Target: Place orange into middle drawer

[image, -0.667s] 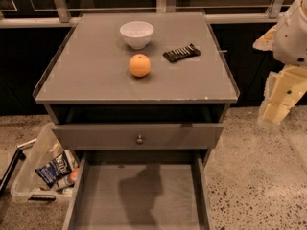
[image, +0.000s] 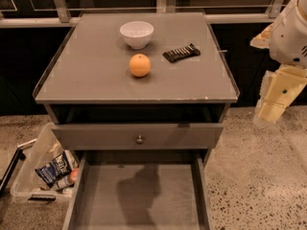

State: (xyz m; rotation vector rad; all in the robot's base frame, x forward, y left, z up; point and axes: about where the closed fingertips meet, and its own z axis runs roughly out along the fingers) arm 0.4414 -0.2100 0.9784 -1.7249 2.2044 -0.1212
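The orange [image: 140, 65] sits on the grey cabinet top [image: 96, 80], near its middle, just in front of a white bowl [image: 136, 33]. The middle drawer [image: 139, 195] is pulled out at the bottom of the view, and its flat grey floor is bare. My gripper [image: 276, 96] hangs at the right edge of the view, beside the cabinet's right side and above the level of the top. It is well away from the orange and holds nothing that I can see.
A dark snack bar [image: 181, 52] lies right of the orange. The drawer with the round knob [image: 139, 139] sits closed above the middle drawer. A clear bin of packets [image: 45, 174] stands on the floor at the left. A railing runs behind the cabinet.
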